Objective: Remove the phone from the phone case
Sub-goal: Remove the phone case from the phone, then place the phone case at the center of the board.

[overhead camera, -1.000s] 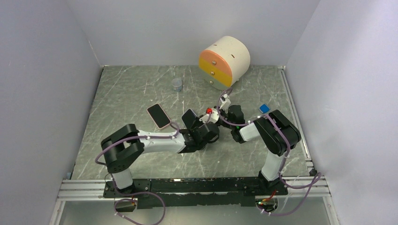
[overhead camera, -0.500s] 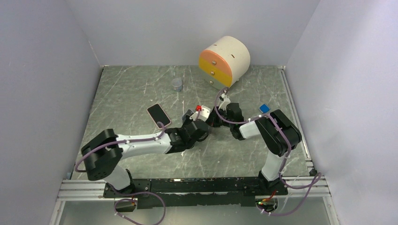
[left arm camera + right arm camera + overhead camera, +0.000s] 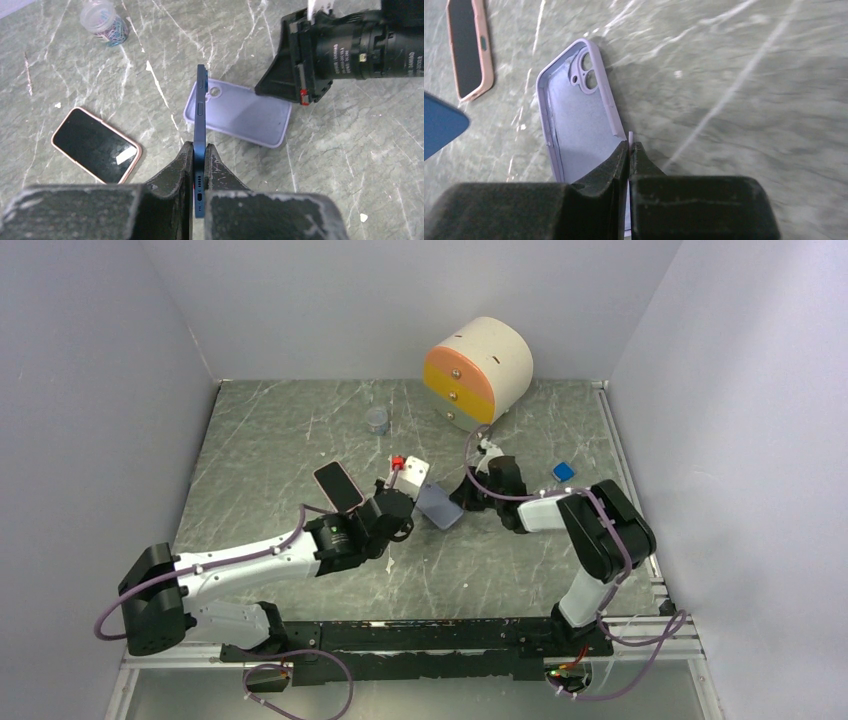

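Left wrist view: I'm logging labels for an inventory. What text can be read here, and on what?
White lettering on the right arm's black wrist housing: too small and blurred to read.
Blue phone, lilac case, pink phone: no text visible.
Nothing else carries readable writing.

phone case (image 3: 574,125): matt lilac, rubbery-looking; phone (image 3: 200,130): smooth blue edge; worktop (image 3: 350,165): grey marble-look w/ slight sheen.

White-black arms (image 3: 250,558), lilac cables (image 3: 297,523), black jaws
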